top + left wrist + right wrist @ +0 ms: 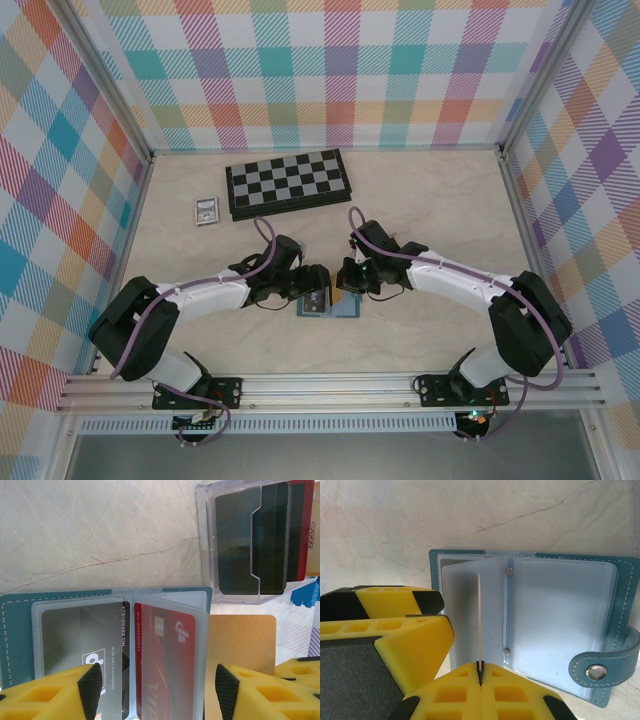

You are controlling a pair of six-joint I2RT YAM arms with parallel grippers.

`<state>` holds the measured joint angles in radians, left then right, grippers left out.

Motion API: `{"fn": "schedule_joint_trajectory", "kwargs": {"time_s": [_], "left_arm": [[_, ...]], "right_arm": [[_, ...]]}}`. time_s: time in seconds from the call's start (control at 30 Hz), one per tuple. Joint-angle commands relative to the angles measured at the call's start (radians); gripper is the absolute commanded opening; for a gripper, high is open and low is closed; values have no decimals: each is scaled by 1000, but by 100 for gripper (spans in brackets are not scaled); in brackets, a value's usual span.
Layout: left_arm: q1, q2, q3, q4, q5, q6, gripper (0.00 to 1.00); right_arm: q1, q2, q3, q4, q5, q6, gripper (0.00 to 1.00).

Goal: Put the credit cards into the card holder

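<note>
A clear box (204, 535) of dark and red cards (240, 540) stands just beyond my spread left claw (159, 685). My right claw (481, 669) pinches a tan card (479, 620) edge-on at the open teal card holder (560, 625) on the surface (395, 520), a red card (165, 660) sleeved inside.

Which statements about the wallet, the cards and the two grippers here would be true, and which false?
1. The wallet lies open. True.
2. The left gripper grips a card. False: its jaws stand open, gripping nothing.
3. A red card sits inside the wallet. True.
4. The chessboard lies on the wallet. False: it lies apart, farther back.
5. The right gripper is shut on a tan card. True.
</note>
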<state>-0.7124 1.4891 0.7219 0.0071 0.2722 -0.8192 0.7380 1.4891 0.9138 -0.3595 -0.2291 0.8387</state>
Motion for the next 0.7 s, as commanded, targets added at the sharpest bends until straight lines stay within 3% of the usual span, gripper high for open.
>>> {"fn": "schedule_joint_trajectory", "kwargs": {"time_s": [0.0,0.23,0.67], "left_arm": [[-11,-7,-15,12,12,6,56],[-12,-10,-15,1,1,11,37],[-12,-15,-12,0,16,26,39]], "right_arm": [[-8,-3,0,-4,-4,10,0],[-10,3,2,-15,2,10,0],[-9,10,34,-121,84,2,0]]}}
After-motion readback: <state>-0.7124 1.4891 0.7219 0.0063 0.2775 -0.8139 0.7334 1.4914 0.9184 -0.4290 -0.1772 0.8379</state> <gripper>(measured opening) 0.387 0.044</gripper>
